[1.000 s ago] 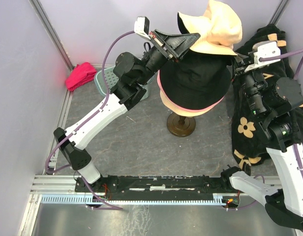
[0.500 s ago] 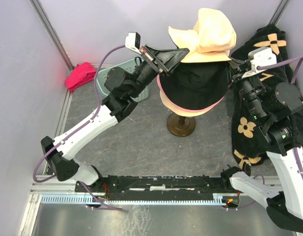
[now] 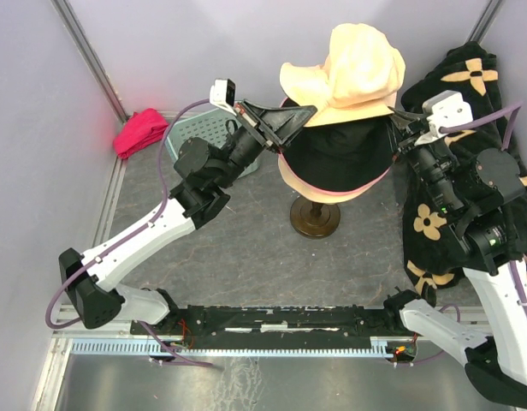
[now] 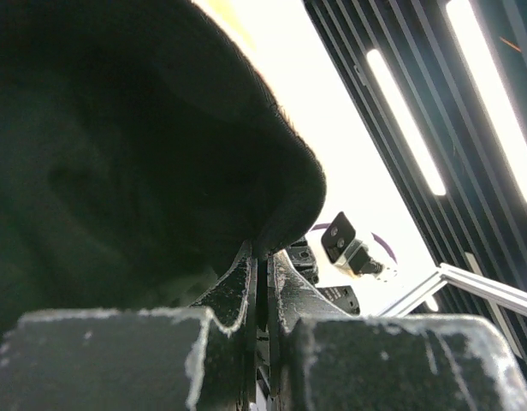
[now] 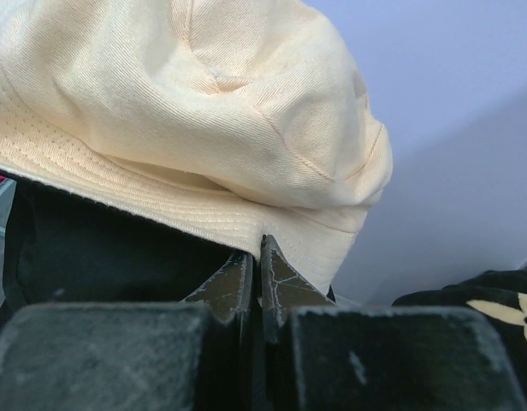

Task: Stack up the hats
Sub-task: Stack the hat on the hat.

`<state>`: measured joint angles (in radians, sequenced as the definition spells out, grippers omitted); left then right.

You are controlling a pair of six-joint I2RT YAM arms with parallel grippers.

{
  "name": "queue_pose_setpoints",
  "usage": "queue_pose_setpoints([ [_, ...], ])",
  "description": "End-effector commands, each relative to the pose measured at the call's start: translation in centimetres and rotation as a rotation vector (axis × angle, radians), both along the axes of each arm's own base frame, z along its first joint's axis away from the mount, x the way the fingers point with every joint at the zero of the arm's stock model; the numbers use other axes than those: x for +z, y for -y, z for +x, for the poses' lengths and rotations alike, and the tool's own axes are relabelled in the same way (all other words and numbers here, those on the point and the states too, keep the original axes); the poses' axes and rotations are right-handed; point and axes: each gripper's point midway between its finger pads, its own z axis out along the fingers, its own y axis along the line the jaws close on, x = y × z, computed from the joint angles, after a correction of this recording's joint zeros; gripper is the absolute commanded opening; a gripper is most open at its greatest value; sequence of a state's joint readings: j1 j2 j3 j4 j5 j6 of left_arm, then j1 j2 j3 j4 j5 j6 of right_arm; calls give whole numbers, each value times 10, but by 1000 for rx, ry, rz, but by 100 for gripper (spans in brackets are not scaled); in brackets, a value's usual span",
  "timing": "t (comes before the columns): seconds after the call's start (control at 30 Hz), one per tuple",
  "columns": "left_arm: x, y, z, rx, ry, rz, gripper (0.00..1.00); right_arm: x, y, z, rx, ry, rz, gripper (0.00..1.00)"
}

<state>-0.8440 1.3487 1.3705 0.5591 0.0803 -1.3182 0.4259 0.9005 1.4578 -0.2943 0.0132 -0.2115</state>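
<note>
Above the stand (image 3: 315,218) at far centre, the cream hat (image 3: 362,64) hangs crumpled over the black hat (image 3: 340,154). The left hand (image 3: 308,111) is clamped on its brim at the left, the right hand (image 3: 399,120) at the right. Released unevenly, it could land lopsided, slide off, or tip the stand.

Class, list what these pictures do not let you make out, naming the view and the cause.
- Top external view: the top of the round-based brown stand, covered by the black fabric bucket hat.
- Top external view: hats beneath the black one; just a pink brim edge and a cream brim peek out.
- Left wrist view: colour of the fabric at the left gripper; backlit, all dark.
</note>
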Motion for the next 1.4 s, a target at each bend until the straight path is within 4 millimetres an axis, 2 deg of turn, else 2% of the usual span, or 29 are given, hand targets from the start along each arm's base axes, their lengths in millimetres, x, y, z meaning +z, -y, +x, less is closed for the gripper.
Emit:
queue_pose_setpoints([
  [0.0, 75, -79, -51, 25, 154, -277, 3, 26, 60, -12, -264, 93, 57, 2],
  [0.37, 55, -83, -56, 28, 123, -261, 3, 30, 69, -25, -285, 132, 63, 3],
  [0.53, 47, -79, -59, 12, 111, -254, 3, 26, 72, -30, -292, 135, 69, 5],
  [0.63, 34, -79, -56, 19, 81, -244, 3, 20, 75, -33, -304, 133, 68, 7],
  [0.7, 27, -78, -56, 17, 69, -242, 3, 15, 76, -34, -307, 122, 64, 11],
  [0.8, 20, -75, -56, 2, 62, -250, 3, 9, 78, -34, -314, 110, 78, 32],
  [0.87, 17, -73, -56, -2, 61, -245, 3, 6, 82, -35, -328, 104, 101, 39],
  [1.07, 7, -65, -54, -22, 59, -226, 3, -2, 93, -40, -367, 68, 202, 47],
  [1.23, -2, -50, -54, -80, 56, -205, 3, -5, 103, -43, -401, -5, 425, 54],
  [1.37, -8, -45, -54, -106, 46, -197, 3, -8, 95, -38, -360, -91, 645, 59],
])
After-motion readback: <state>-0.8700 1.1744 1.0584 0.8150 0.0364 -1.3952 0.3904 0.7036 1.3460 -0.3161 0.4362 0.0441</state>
